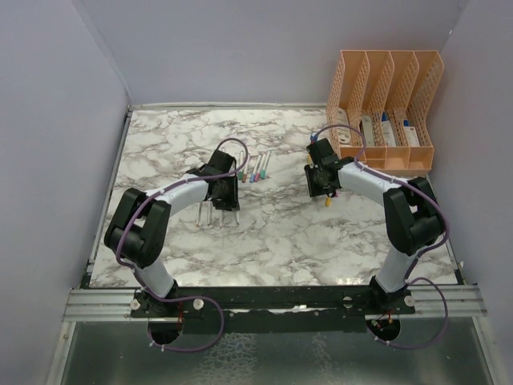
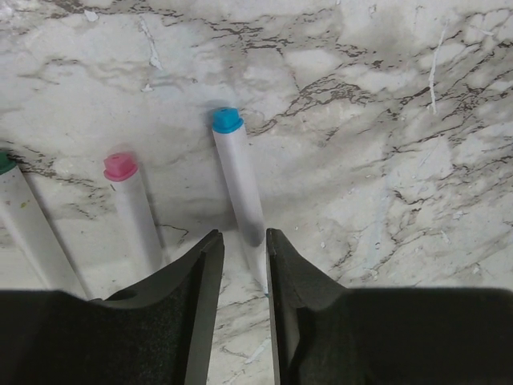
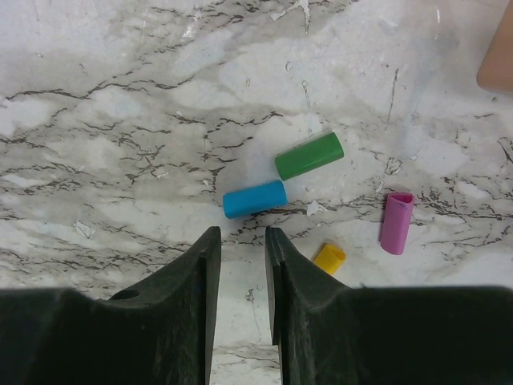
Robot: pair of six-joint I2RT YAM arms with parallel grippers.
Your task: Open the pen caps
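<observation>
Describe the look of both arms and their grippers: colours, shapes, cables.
The left arm and right arm match: pale grey-white links between bulky black joint housings, bolted to a black rail. A thin purple cable loops along each. The left gripper and right gripper each have two flat, matte black fingers with a grainy surface.

The left arm (image 1: 172,196) and right arm (image 1: 369,180) share pale grey links and bulky black joints (fingers (image 2: 200,321) matte black too). A purple cable (image 1: 232,142) loops along each.
</observation>
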